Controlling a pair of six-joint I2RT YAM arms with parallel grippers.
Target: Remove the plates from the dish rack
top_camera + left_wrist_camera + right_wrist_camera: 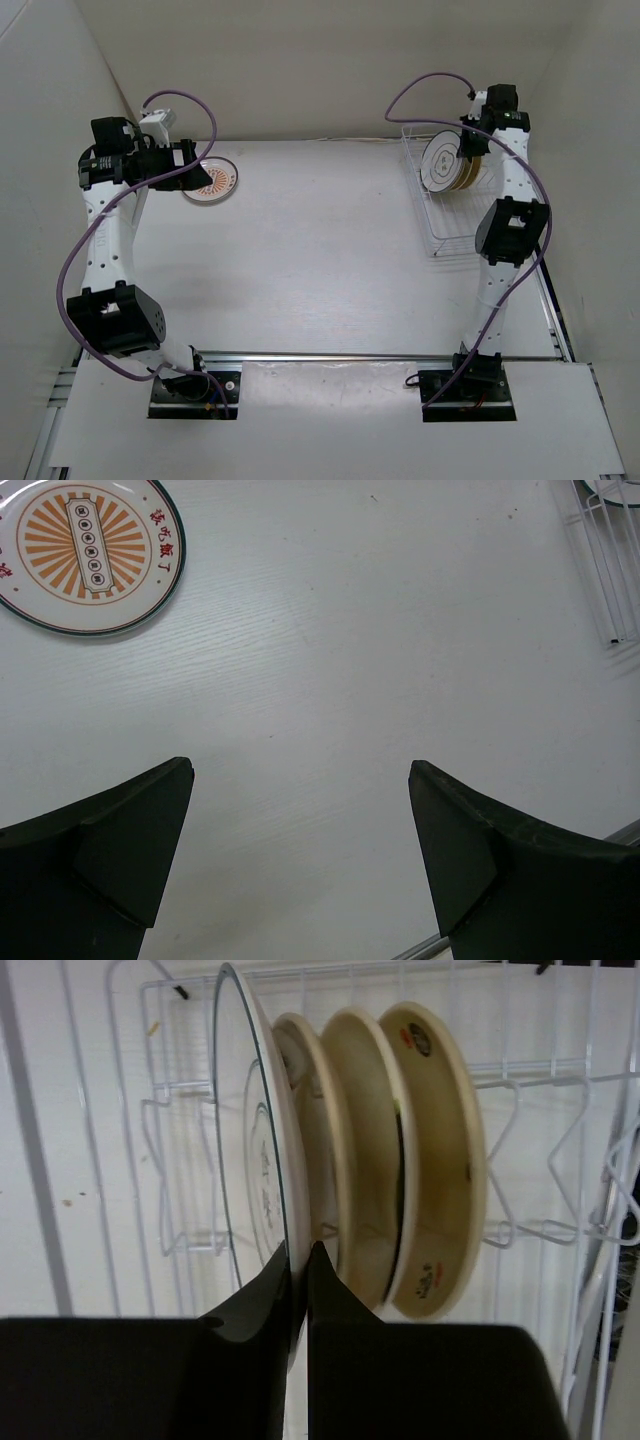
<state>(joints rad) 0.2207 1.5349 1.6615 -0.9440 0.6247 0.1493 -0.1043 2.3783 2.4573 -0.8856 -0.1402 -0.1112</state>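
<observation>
The white wire dish rack stands at the back right of the table. A white plate with thin dark rings stands upright in it, with three tan-yellow plates behind it. In the right wrist view my right gripper is shut on the rim of the ring plate, with the tan plates just beside it in the rack. The orange sunburst plate lies flat on the table at the back left. My left gripper is open and empty above the table, near that plate.
White walls close in the table at the back and both sides. A corner of the rack shows at the top right of the left wrist view. Purple cables loop from both arms. A metal rail runs along the table's near edge.
</observation>
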